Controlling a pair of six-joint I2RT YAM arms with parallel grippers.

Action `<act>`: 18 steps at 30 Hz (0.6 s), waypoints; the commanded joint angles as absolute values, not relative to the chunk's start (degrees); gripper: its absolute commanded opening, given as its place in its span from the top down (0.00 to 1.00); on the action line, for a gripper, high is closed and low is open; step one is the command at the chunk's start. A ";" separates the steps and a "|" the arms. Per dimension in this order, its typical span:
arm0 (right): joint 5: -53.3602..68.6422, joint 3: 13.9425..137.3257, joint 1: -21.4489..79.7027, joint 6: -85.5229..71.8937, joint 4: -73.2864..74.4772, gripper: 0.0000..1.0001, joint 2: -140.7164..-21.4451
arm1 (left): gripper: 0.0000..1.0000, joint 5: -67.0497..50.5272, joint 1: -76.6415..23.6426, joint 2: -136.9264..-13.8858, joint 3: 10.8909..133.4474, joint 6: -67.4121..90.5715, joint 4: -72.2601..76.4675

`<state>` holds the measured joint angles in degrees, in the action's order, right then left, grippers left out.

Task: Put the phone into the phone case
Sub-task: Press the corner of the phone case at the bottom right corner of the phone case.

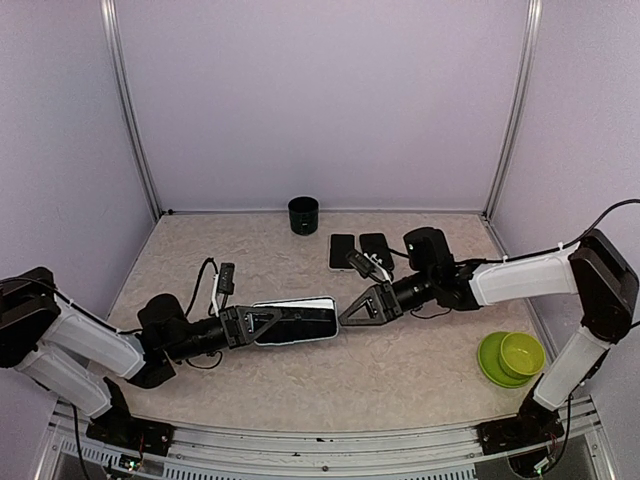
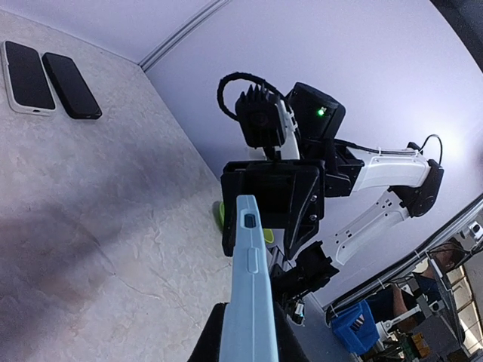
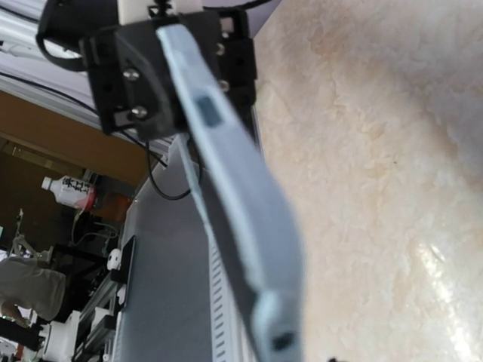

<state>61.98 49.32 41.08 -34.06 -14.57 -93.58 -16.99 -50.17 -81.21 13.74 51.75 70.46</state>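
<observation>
1. Phone case (image 1: 300,322), light blue, is up off the table (image 1: 400,385) around the middle. It lies lengthwise between the two arms, and it looks dark inside the rim.
2. The left gripper (image 1: 262,325) is clamped on its left end.
3. The right gripper (image 1: 350,312) sits right at the other end. Its jaws are apart, not pinching.
4. A white-edged phone (image 1: 342,251) and a black phone (image 1: 376,250) lie flat side by side at the back, near a black cup (image 1: 303,214).
</observation>
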 commanded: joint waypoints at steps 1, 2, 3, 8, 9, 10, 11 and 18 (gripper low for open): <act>60.22 49.15 41.80 -34.81 -16.61 0.53 -94.96 | 1.00 -17.00 -50.10 -79.07 13.21 51.35 78.24; 60.31 49.08 41.91 -35.13 -17.26 0.53 -95.15 | 1.00 -16.97 -50.10 -79.03 13.19 51.40 78.31; 60.48 49.00 42.19 -35.56 -18.09 0.53 -95.32 | 1.00 -16.96 -50.08 -78.82 13.18 51.37 78.23; 61.94 49.48 44.51 -36.78 -21.69 0.53 -96.55 | 1.00 -16.85 -50.19 -78.90 13.18 51.66 78.88; 62.30 49.77 44.98 -37.15 -22.32 0.54 -96.97 | 1.00 -16.89 -50.19 -79.12 13.23 51.82 79.14; 62.65 50.07 45.36 -37.51 -22.88 0.54 -97.44 | 1.00 -17.02 -50.16 -79.26 13.27 51.97 79.47; 62.94 50.50 45.68 -38.00 -23.31 0.55 -97.92 | 1.00 -17.07 -50.15 -79.48 13.34 52.01 79.66; 64.26 51.44 45.97 -41.73 -27.25 0.89 -99.75 | 1.00 -17.07 -50.36 -80.00 13.62 51.42 77.97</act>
<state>62.87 49.84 45.65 -39.31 -23.49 -98.74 -17.08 -50.19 -80.51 13.08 52.07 73.63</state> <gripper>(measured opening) 0.221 0.111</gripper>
